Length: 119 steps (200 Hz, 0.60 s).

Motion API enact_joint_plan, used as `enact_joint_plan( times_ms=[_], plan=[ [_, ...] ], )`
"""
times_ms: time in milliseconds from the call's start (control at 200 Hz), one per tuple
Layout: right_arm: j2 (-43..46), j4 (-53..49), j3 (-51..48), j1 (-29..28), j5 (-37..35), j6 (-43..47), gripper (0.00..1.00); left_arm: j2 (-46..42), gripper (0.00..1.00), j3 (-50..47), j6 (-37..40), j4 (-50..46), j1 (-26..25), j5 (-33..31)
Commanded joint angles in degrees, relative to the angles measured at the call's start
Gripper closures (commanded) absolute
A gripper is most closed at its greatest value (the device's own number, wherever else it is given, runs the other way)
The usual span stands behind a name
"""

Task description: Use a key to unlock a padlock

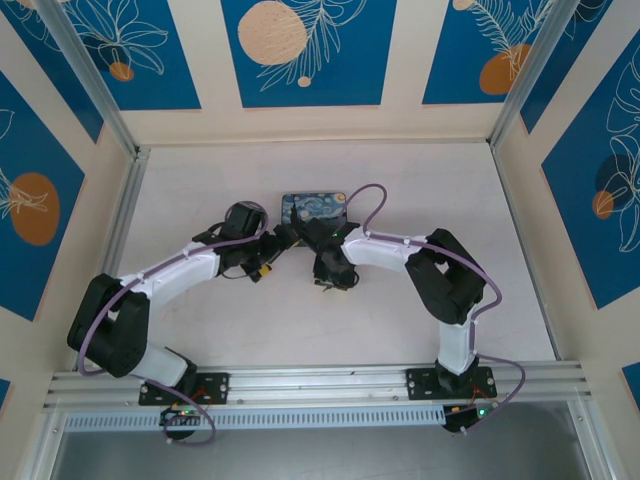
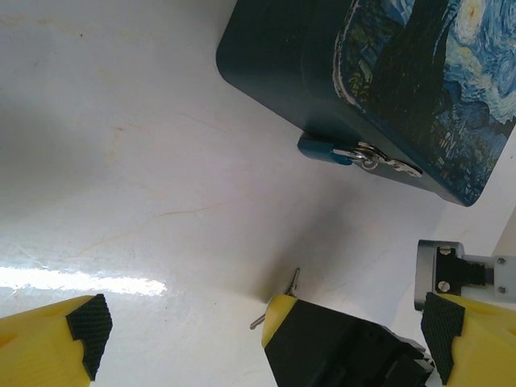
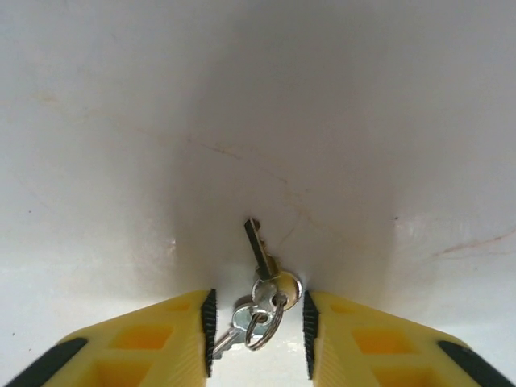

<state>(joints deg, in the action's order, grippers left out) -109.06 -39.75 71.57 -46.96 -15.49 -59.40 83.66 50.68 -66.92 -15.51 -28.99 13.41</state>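
Two small silvery keys on a ring lie on the white table. One key (image 3: 260, 246) points away from me, its round head between the pads of my right gripper (image 3: 258, 330). Those jaws stand narrowly apart around the keys, with slim gaps at the pads. In the left wrist view a key (image 2: 294, 280) pokes out beside the right gripper's yellow fingertip (image 2: 282, 310). The padlock (image 2: 324, 151), dark blue-teal here with a silvery shackle, hangs on the painted box's (image 2: 403, 89) front hasp. My left gripper (image 2: 266, 321) is wide open, close to the right one and short of the box.
The swirl-painted box (image 1: 313, 208) sits mid-table just beyond both grippers (image 1: 262, 265) (image 1: 328, 278). Aluminium posts and patterned walls enclose the table (image 1: 200, 200). Bare white surface lies to the left, right and behind the box.
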Motion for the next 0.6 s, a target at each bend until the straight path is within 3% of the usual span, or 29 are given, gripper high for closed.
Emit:
enact_joint_plan(
  times_ms=[0, 250, 430, 590],
  plan=[
    [-1.25, -0.68, -0.44, -0.49, -0.72, -1.75, 0.69, -1.48, 0.0, -0.58, 0.95, -1.16, 0.63, -0.84],
    [0.38, 0.63, -3.87, -0.4, -0.99, -2.14, 0.82, -1.48, 0.0, -0.48, 1.13, -1.44, 0.61, -1.23],
    [3.32, 3.0, -8.13, 0.08, -1.39, 0.04, 1.0, -1.26, 0.0, -0.14, 2.56, -2.12, 0.61, -1.8],
    [7.48, 7.58, -12.69, 0.72, -0.86, 4.83, 1.0, -0.82, 0.0, -0.07, 4.33, -2.32, 0.6, -1.9]
  ],
)
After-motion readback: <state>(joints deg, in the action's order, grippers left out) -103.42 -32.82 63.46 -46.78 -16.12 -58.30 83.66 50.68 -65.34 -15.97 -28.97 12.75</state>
